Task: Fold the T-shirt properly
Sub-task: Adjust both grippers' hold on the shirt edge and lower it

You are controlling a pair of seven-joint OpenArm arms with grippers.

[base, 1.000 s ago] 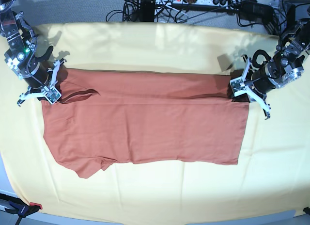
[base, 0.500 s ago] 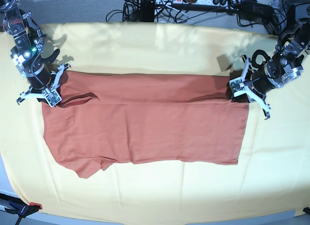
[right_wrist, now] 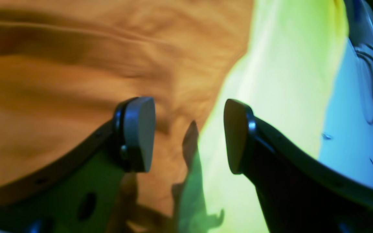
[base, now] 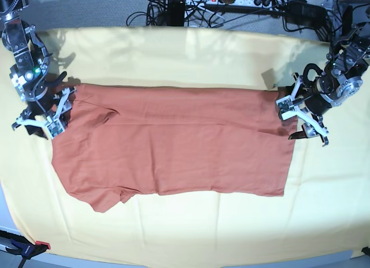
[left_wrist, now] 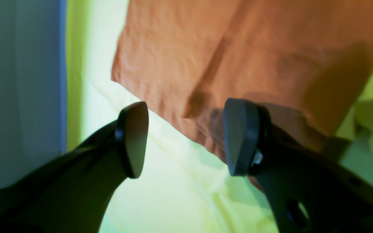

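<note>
The rust-orange T-shirt [base: 173, 141] lies flat on the yellow cloth, folded lengthwise, with a sleeve at the lower left. My right gripper [base: 41, 125] is open and empty at the shirt's left edge. In the right wrist view the gripper [right_wrist: 188, 136] straddles the shirt's edge [right_wrist: 76, 81], one finger over fabric and one over cloth. My left gripper [base: 302, 121] is open and empty at the shirt's right edge. In the left wrist view the gripper [left_wrist: 186, 139] stands over the hem corner [left_wrist: 238, 58].
The large pale yellow cloth [base: 173, 54] covers the table. Cables and power strips [base: 231, 5] lie behind its far edge. A black and red clamp [base: 26, 248] sits at the front left corner.
Both grippers have drawn back outward from the shirt's ends. The folded-over top part now lies flatter, and the dark crease along it has closed.
</note>
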